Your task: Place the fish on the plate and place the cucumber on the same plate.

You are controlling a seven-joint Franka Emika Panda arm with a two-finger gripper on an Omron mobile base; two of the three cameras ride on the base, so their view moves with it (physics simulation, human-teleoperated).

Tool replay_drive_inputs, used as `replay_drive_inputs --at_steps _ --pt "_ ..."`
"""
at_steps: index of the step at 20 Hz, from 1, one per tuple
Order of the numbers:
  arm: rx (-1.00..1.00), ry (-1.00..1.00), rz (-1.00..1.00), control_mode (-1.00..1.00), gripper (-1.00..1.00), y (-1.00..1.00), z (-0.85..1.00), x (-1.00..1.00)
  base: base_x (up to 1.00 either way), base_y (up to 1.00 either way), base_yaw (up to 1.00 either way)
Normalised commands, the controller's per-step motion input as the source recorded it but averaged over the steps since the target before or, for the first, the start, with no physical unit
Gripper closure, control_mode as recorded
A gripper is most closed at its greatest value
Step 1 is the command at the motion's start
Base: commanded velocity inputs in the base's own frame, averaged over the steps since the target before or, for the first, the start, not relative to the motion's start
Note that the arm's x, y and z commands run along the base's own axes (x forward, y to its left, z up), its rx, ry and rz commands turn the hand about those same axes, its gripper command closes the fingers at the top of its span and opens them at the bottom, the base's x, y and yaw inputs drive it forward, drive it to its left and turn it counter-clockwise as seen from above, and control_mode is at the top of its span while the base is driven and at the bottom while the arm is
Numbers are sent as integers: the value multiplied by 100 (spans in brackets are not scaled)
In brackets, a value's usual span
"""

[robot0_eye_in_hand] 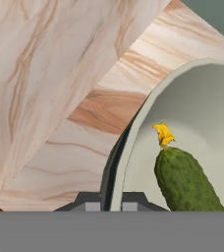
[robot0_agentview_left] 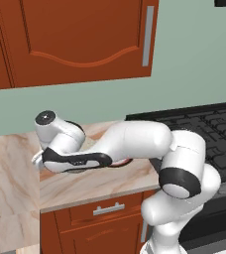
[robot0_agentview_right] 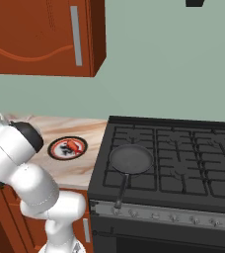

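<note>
beside the hand (robot0_eye_in_hand: 110, 205), cucumber (robot0_eye_in_hand: 185, 182) partly cropped.

The arm (robot0_agentview_left: 135, 141) was glossy white, built of rounded, bulging segments joined by black bands, with a dark round cap at one joint and a black-trimmed wrist.
</note>
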Motion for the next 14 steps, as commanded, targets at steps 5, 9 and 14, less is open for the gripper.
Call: replay_drive_inputs --at_steps 5,9,14 --pt "0 0 -5 -100 100 -16 29 -22 0 0 0" --pt "2 0 0 -100 100 -29 26 -17 0 0 0" --pt "11 0 0 -100 100 -37 19 -15 0 0 0"
